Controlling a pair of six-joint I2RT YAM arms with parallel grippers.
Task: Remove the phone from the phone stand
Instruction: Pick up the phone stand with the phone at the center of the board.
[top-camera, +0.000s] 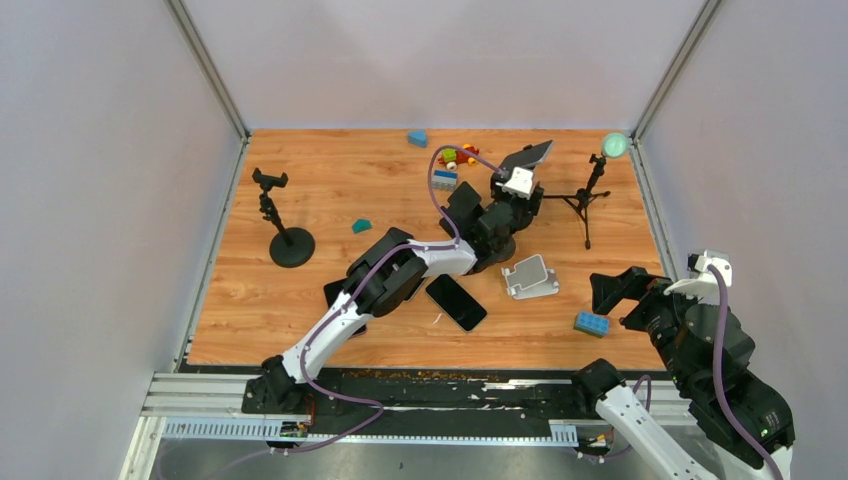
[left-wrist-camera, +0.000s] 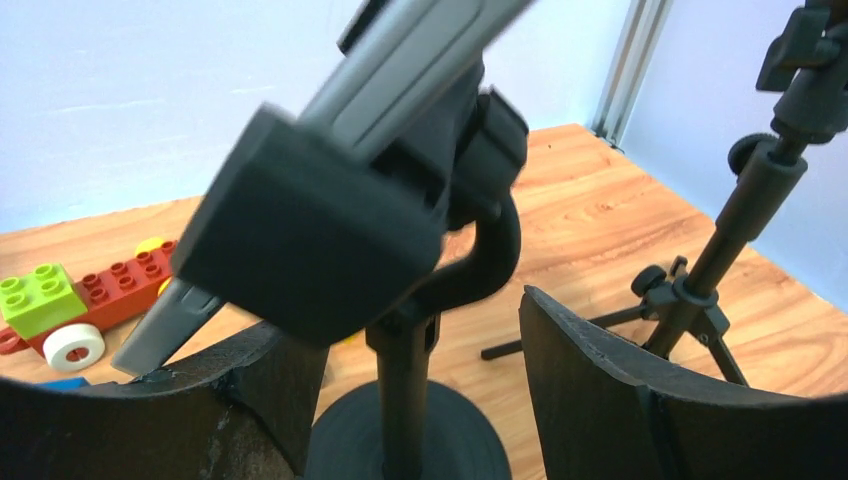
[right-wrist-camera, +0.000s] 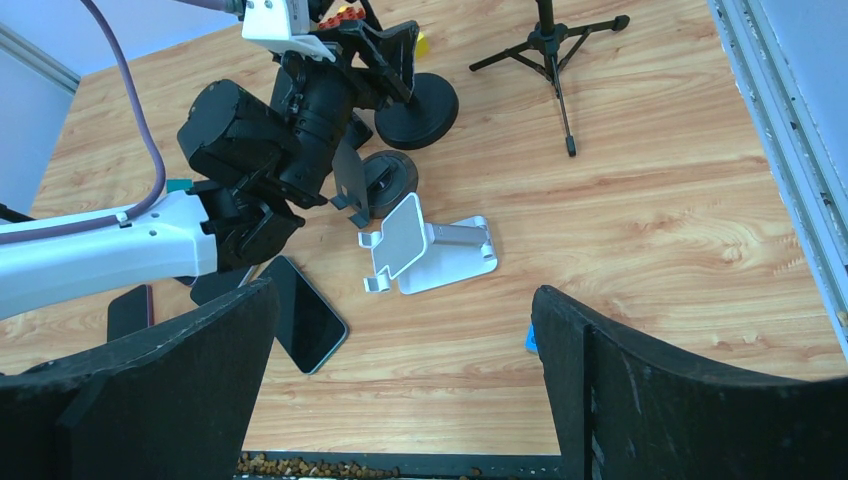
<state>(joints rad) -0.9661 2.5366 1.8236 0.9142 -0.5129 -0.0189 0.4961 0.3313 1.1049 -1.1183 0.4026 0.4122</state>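
The phone (top-camera: 532, 155) is sitting in the upper middle of the top view, and it is leaning at a slant in the clamp of the black phone stand (left-wrist-camera: 300, 250). In the left wrist view the phone is crossing the frame as a grey slab from lower left to the top, and the clamp is gripping it around the middle.

The left tool (left-wrist-camera: 400, 330) is standing open. Its two fingers (left-wrist-camera: 610, 390) are lying on either side of the stand's thin pole, with a gap showing on both sides, and it is gripping nothing.

The right tool (right-wrist-camera: 402, 290) is hanging at the lower right of the top view, also spread wide and empty.

A second phone (top-camera: 456, 301) is lying flat on the wooden surface (top-camera: 250, 310) in the centre, a white stand (top-camera: 530, 277) is lying just to its right, and a blue brick (top-camera: 591, 323) is resting near the right tool.
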